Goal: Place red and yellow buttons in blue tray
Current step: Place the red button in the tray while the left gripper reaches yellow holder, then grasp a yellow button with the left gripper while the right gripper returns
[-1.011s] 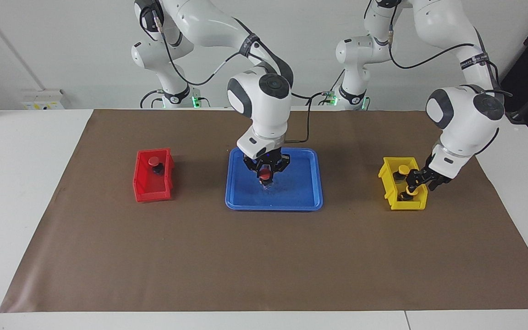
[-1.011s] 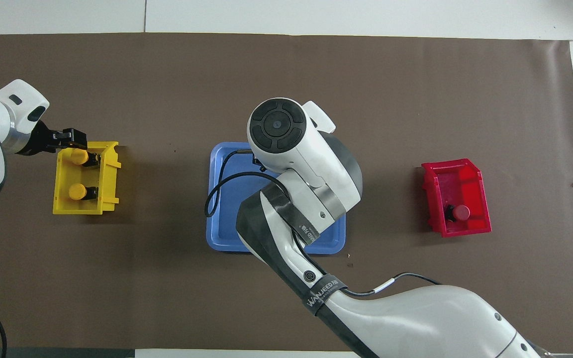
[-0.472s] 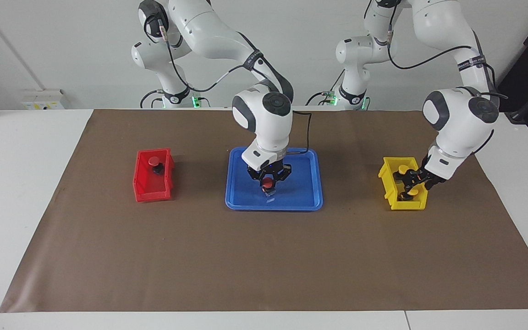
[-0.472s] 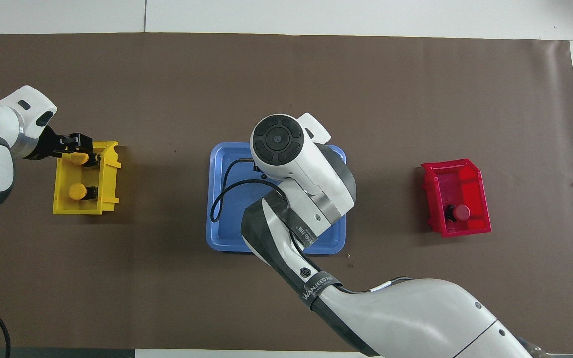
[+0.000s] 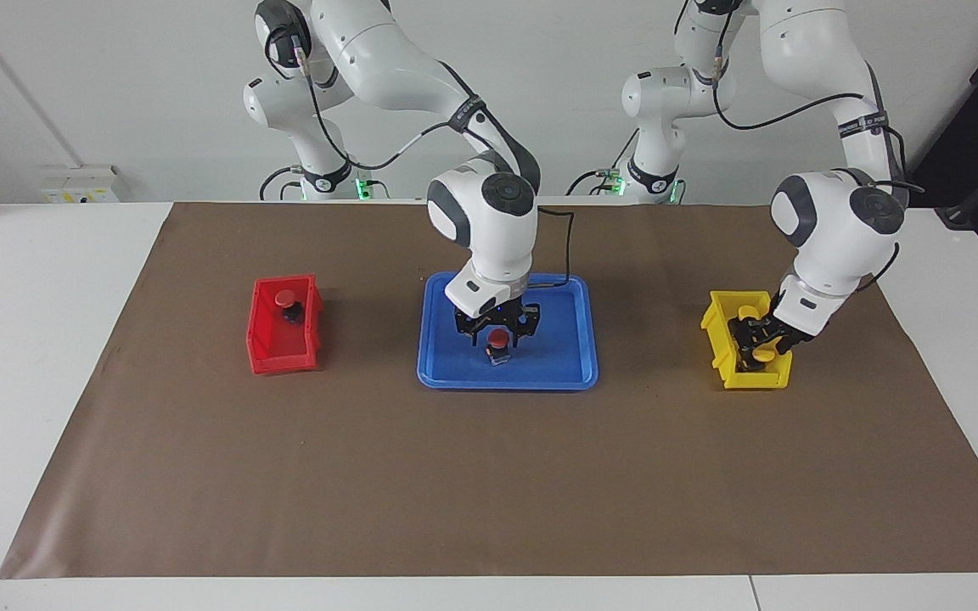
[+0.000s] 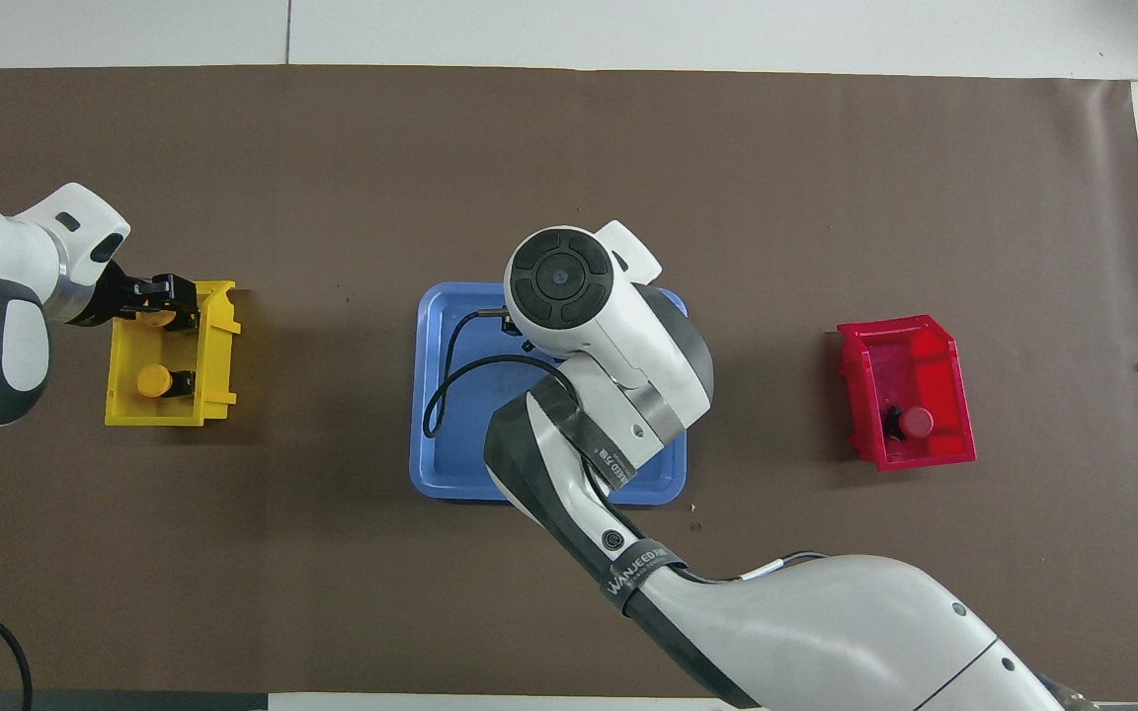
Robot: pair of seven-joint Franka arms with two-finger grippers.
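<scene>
Tray (image 5: 578, 373): landmark, mid-counter.
Right hand (image 5: 497, 327): spread above red button (image 5: 497, 341) standing in tray; lift straight up.
Left hand (image 5: 756, 339): in yellow bin (image 5: 722, 352); grip unclear.

A robotics lab: two white jointed robot arms (image 5: 489, 212) bolted at the back edge of a white table (image 5: 39, 339), cables trailing from their bases. A plain brown paper sheet (image 5: 489, 475) covers the worktop beneath the arms, before a bare white wall (image 5: 115, 85) with a small wall socket box (image 5: 80, 182).
</scene>
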